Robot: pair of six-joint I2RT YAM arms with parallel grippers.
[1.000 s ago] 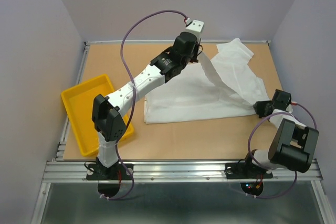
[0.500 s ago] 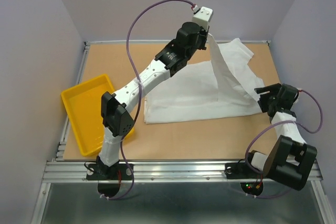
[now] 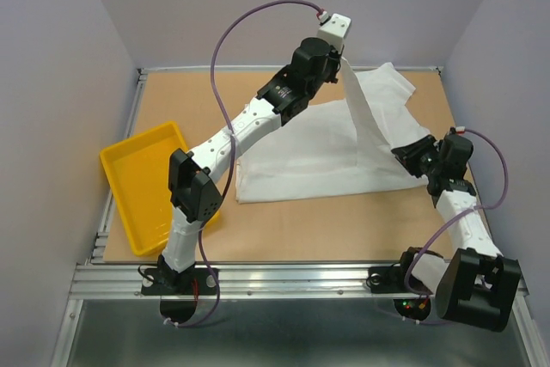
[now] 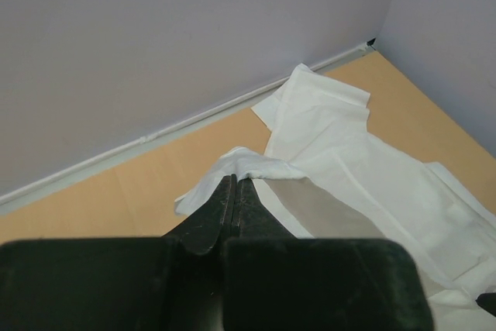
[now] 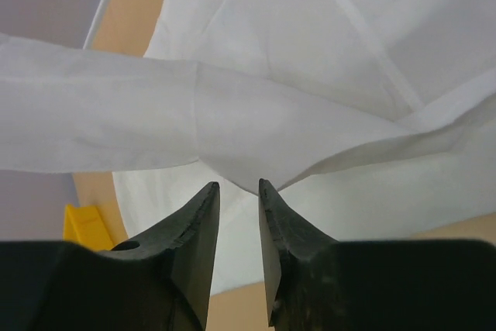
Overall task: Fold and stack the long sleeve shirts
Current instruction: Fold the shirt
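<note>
A white long sleeve shirt (image 3: 301, 161) lies spread on the brown table. One strip of it rises from the right side up to my left gripper (image 3: 340, 59), which hangs high over the back of the table. That gripper (image 4: 235, 180) is shut on a bunched end of the shirt (image 4: 349, 153). My right gripper (image 3: 404, 154) hovers at the shirt's right edge, where the raised strip leaves the table. In the right wrist view the right gripper (image 5: 239, 185) stands open with a narrow gap. A fold of the shirt (image 5: 294, 52) hangs just beyond the tips, with nothing between them.
A yellow tray (image 3: 137, 180) sits at the table's left edge, and one corner of the tray (image 5: 85, 226) shows in the right wrist view. Purple walls close in the back and both sides. A metal rail (image 3: 292, 277) runs along the near edge.
My left gripper has lifted the shirt's end higher and to the right. My right gripper has let go of the shirt's right edge, opened, and swung back and left toward the raised strip.
</note>
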